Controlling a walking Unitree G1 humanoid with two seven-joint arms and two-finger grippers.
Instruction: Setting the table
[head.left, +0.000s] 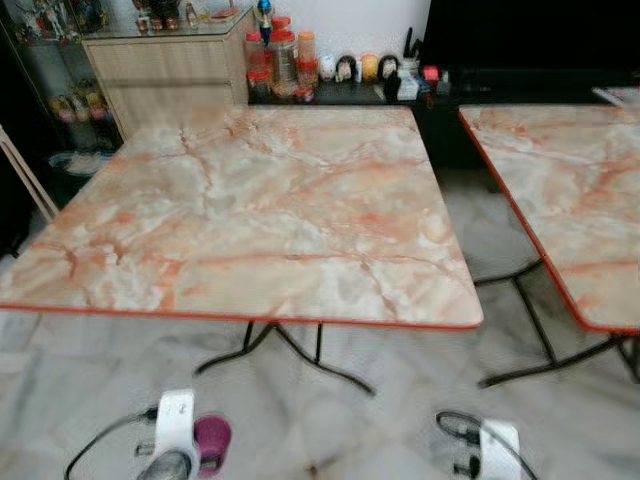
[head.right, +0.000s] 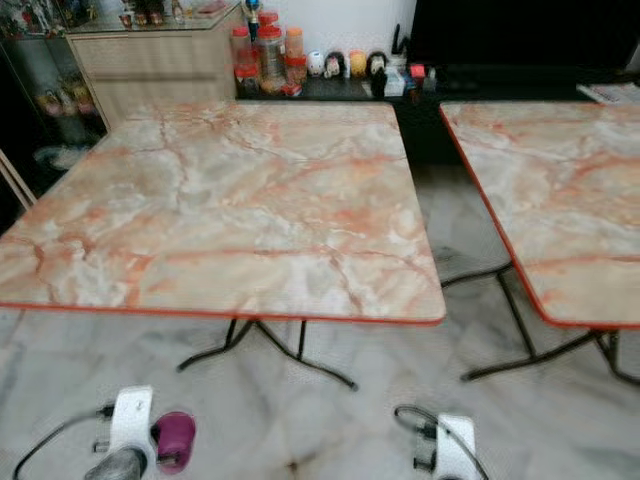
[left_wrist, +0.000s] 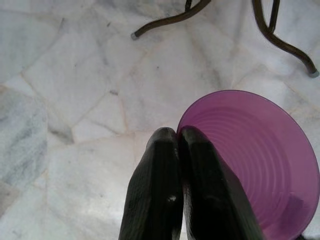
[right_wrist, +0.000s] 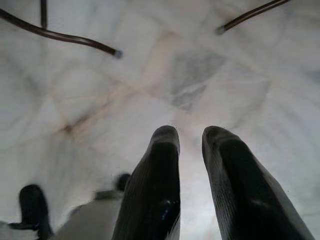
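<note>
A purple plastic cup (left_wrist: 260, 160) hangs low over the marble floor, its rim pinched between the fingers of my left gripper (left_wrist: 178, 133), which is shut on it. From the head the cup (head.left: 212, 438) shows beside my left wrist, below the near edge of the marble-topped table (head.left: 260, 210). My right gripper (right_wrist: 190, 134) hangs over the floor with its two black fingers apart and nothing between them. The table top is bare.
A second marble table (head.left: 570, 190) stands to the right, with a gap of floor between the two. Black metal table legs (head.left: 300, 355) spread under the near table. Jars and small items (head.left: 285, 60) line a low dark shelf behind, next to a wooden cabinet (head.left: 165, 65).
</note>
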